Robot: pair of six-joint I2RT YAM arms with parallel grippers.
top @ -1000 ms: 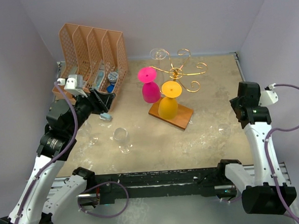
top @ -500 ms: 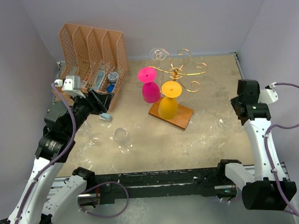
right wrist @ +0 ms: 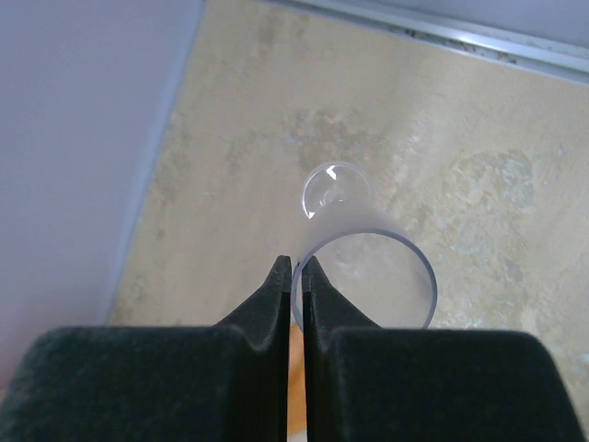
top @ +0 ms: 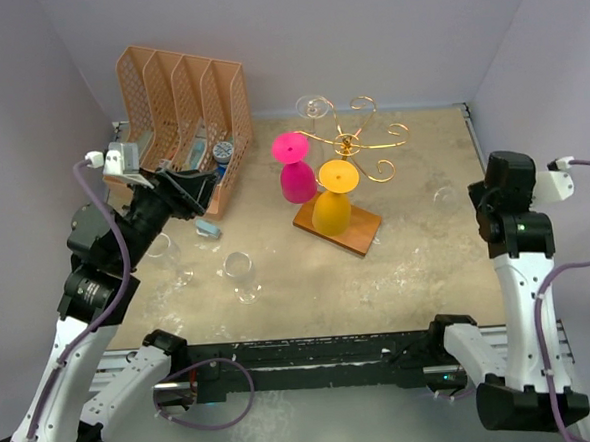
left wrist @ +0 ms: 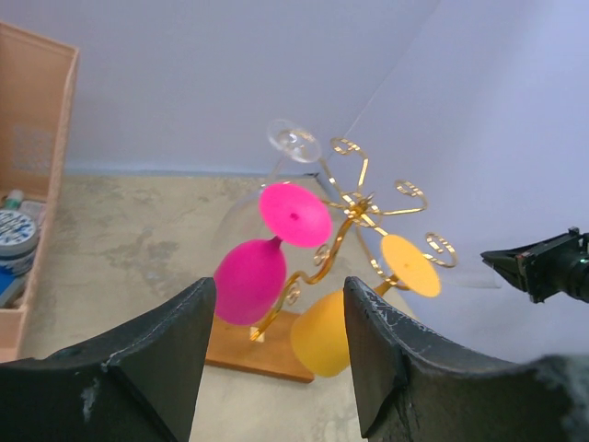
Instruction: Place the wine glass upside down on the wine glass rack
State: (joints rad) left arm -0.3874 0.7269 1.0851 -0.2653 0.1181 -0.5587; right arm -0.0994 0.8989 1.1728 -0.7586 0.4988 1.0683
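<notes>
The wine glass rack (top: 351,141) is gold wire with curled arms on a brown wooden base (top: 361,233). A pink glass (top: 296,177), a yellow glass (top: 331,205) and a clear glass (top: 313,108) hang upside down on it. My right gripper (right wrist: 296,264) is shut on the rim of a clear wine glass (right wrist: 368,247), held above the table right of the rack; the glass shows faintly in the top view (top: 442,194). My left gripper (left wrist: 276,308) is open and empty, raised by the orange organizer and facing the rack (left wrist: 363,207).
An orange plastic file organizer (top: 181,98) with small items stands at the back left. Two clear glasses (top: 240,274) (top: 167,254) stand on the table at the front left. Walls close in on both sides and behind.
My right arm has risen and carried the clear glass from low over the table toward the back. My left arm has lifted.
</notes>
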